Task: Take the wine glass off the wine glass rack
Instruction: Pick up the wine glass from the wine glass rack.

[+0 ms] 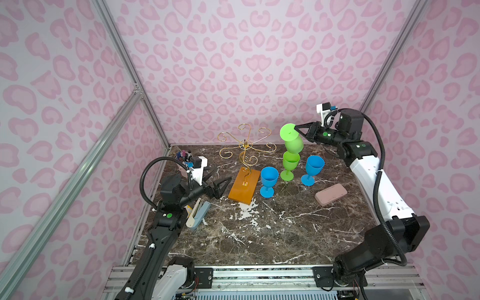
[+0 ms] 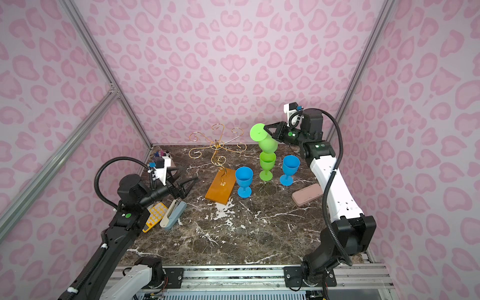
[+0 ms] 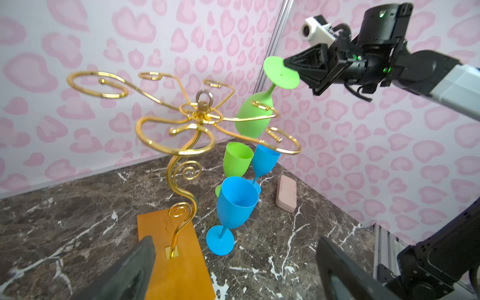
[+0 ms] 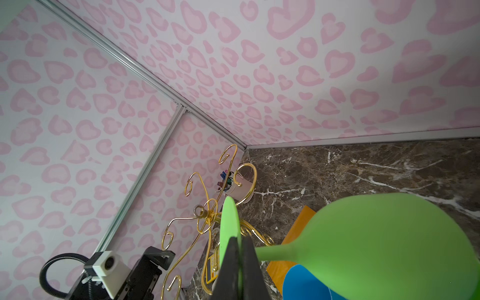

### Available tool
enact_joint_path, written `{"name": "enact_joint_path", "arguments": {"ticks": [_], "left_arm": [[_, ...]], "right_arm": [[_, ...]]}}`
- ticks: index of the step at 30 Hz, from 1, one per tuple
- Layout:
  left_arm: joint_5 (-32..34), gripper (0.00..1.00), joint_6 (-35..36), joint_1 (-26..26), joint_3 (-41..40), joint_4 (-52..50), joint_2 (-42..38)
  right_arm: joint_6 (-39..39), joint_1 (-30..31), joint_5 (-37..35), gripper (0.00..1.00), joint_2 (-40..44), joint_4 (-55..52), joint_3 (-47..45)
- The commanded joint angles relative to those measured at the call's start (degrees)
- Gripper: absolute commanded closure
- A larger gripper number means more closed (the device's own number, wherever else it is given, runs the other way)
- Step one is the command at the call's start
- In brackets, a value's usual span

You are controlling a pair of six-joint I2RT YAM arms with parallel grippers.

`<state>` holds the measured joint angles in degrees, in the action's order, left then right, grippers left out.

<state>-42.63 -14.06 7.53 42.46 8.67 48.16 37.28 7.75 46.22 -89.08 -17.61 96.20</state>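
- One green wine glass (image 1: 293, 142) is up in the air, upside down and a bit tilted, with its round foot on top.
- The right tool (image 1: 296, 127) is pressed together on the edge of that round foot and pinches it.
- The glass hangs just beside the gold curls of the wine glass rack (image 1: 244, 149). In both top views it does not touch them.
- Under it, a second green glass (image 1: 289, 163) stands on the counter (image 1: 259, 233).
- One blue glass (image 1: 268, 180) stands next to the rack, and another blue glass (image 1: 313, 168) stands on the far side of the green one.
- The rack's orange-brown base lies flat on the counter.
- The left tool (image 1: 220, 176) is low, near that base. Its fingers are spread wide with nothing between them.
- A pink case (image 1: 331, 194) lies near the right arm.
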Motion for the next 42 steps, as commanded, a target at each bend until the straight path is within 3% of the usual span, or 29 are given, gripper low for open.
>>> {"name": "enact_joint_path", "arguments": {"ticks": [1, 6, 9, 12, 14, 17, 22, 30, 42], "left_arm": [[0.0, 0.03, -3.84, -0.01, 2.89, 1.11, -3.43], [3.67, 0.02, -18.97, 0.01, 5.91, 6.35, -5.73], [-0.06, 0.04, -28.48, 0.08, 7.13, 13.99, -3.59], [-2.8, 0.02, -35.51, 0.28, 11.93, 12.73, 1.12], [-7.41, 0.11, -40.3, 0.43, 16.08, 11.36, 6.11], [-12.85, 0.16, -46.8, 2.3, 20.12, 12.63, 12.51], [-16.61, 0.22, -48.1, 8.44, 25.46, 10.24, 17.4], [-16.65, 0.36, -47.68, 15.8, 29.59, 9.44, 24.13], [-18.52, 0.55, -48.25, 21.36, 36.27, 11.64, 32.97]], "right_arm": [[-4.29, 0.8, -3.07, 1.0, 2.32, -1.12, -1.45], [-6.5, 2.87, -4.04, 1.0, 6.89, -0.96, -5.04], [-9.52, 5.33, -5.22, 1.0, 9.47, -2.06, -6.5], [-12.39, 7.62, -6.16, 1.0, 11.83, -3.76, -7.05], [-13.29, 8.84, -6.75, 1.0, 13.43, -3.8, -7.68], [-14.99, 10.14, -7.12, 1.0, 15.5, -4.11, -8.22], [-17.62, 11.47, -7.94, 1.0, 18.26, -5.59, -8.27], [-17.82, 14.15, -7.98, 1.0, 19.51, -6.99, -6.44], [-15.65, 19.28, -8.64, 1.0, 17.89, -5.1, -5.76]]}}
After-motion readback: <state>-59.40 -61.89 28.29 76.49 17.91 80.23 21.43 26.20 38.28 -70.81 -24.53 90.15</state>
